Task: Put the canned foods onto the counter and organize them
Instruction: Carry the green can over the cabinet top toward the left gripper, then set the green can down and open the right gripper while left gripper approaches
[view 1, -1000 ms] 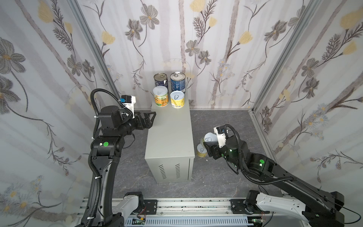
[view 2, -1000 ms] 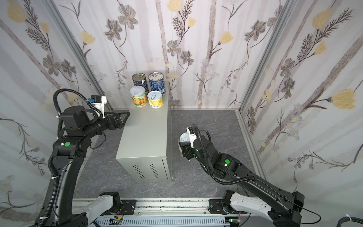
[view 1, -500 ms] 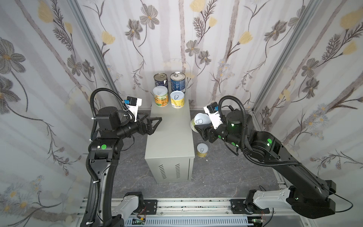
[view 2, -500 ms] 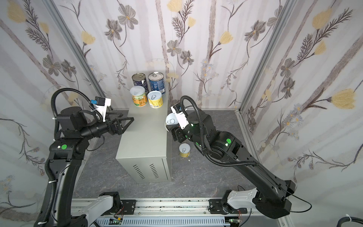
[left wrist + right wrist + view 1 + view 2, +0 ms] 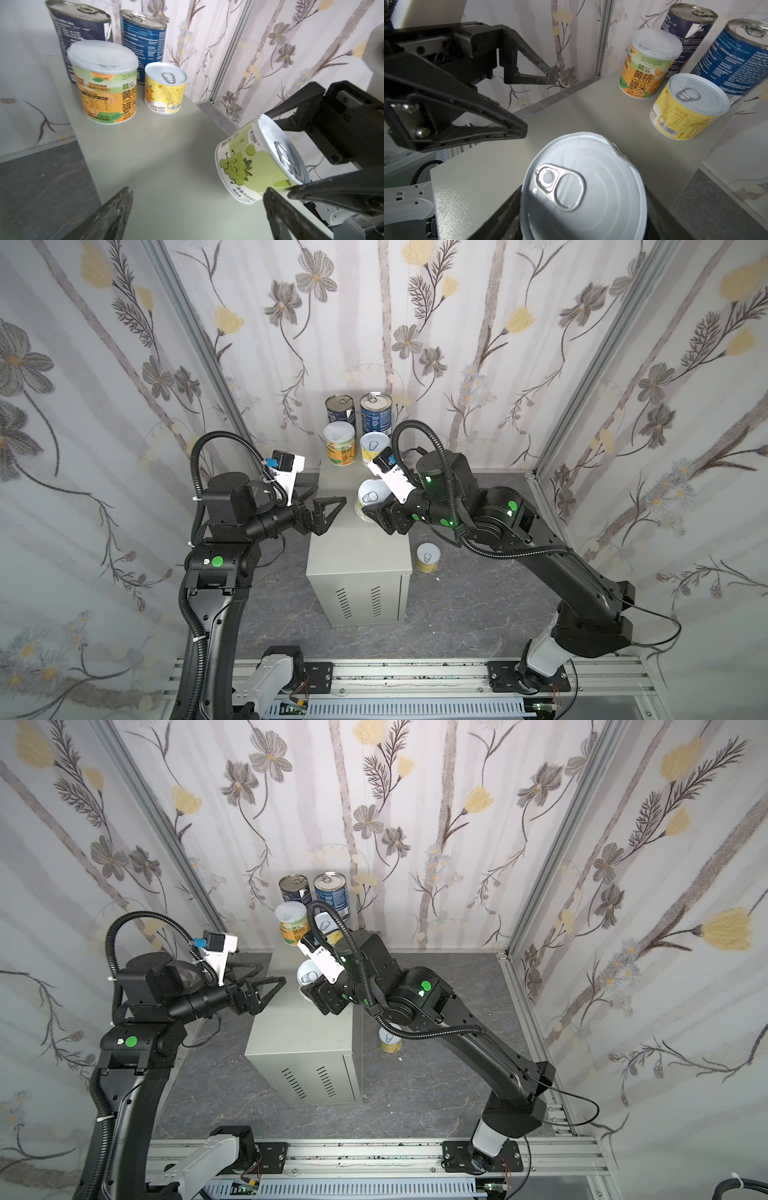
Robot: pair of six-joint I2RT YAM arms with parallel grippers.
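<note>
Bright, even light; a soft shadow crosses the counter point(image 5: 162, 166). Cans point(image 5: 164, 89) at its 12 o'clock end read sharp; the left gripper point(image 5: 197, 191) blurs; wrist-view edges bow.

The counter point(image 5: 357, 543), a tall light-grey metal cabinet with vent slots on its near face, stands on the dark marbled floor point(image 5: 465, 605). Four cans stand upright at the far end of its flat top. A navy can point(image 5: 340, 410) and a blue can point(image 5: 376, 414) are side by side at the back. An orange-and-green can point(image 5: 340, 448) and a small yellow can point(image 5: 373, 448) stand just in front of them. A short yellow can point(image 5: 428, 558) stands upright on the floor, just beside the counter's right side.
</note>
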